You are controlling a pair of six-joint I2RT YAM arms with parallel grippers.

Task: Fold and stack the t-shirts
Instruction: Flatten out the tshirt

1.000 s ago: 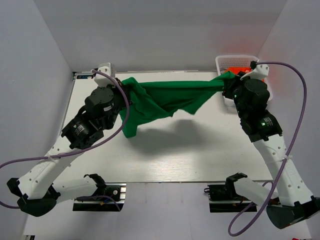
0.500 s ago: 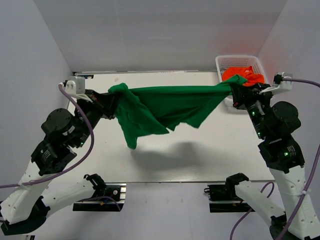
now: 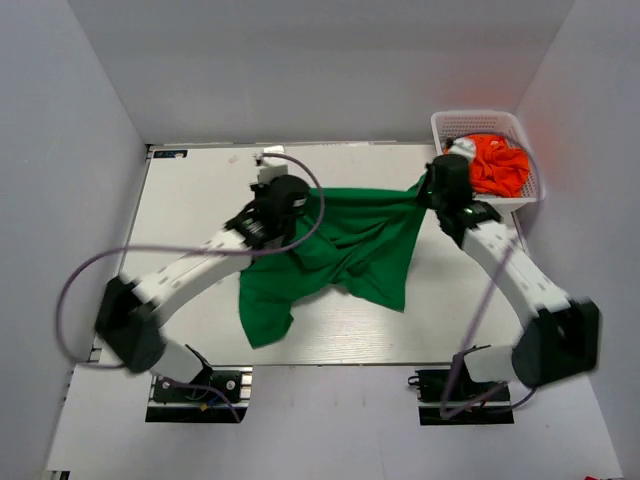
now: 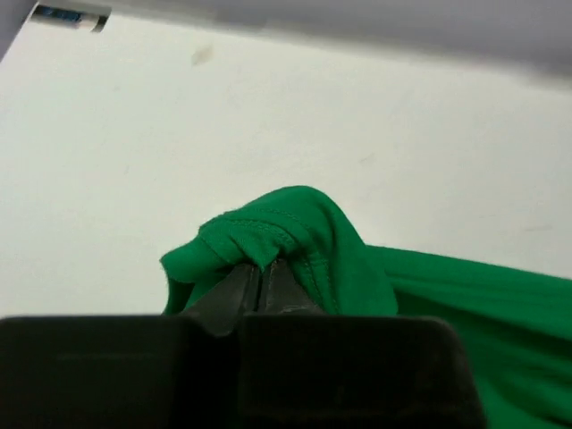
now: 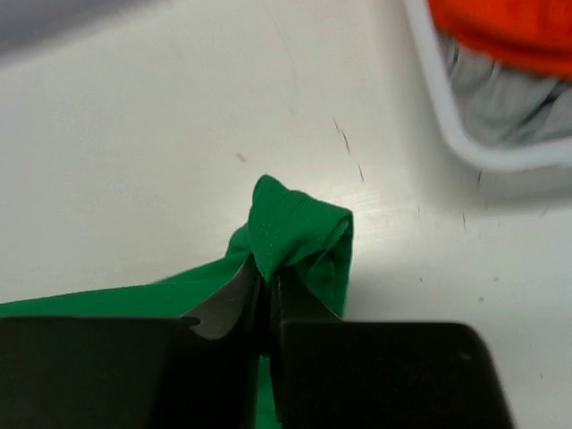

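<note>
Top view: both arms are blurred and cover their own fingertips, so the grip read comes from the wrist cams only.

Left hand (image 4: 261, 273): closed, dark fingers pinching a bunched fold of the green shirt (image 3: 340, 250), stitched hem visible at the pinch. The camera housing cuts off the lower part of that view, and the cloth below the pinch is hidden.

Right hand (image 5: 266, 281): closed on another hemmed, folded-over corner of the same shirt. Its lower view is blocked the same way.

The green shirt is soft matte knit, heavily creased. Its top edge is stretched between the two hands across the middle of the bench (image 3: 190, 200), and the rest fans toward the near edge, with one tail ending near the near-left side. The top edge is held up above the surface, but I can't tell how much of the rest is lifted. Sleeves and neck can't be made out in the folds.

The orange shirt (image 3: 495, 165) is crumpled in the basket (image 3: 480, 118) at the far-right corner, and the right arm partly covers it. The basket is white plastic lattice with a rounded rim. The right wrist cam crops it and shows something grey under the orange, likely more cloth.
</note>
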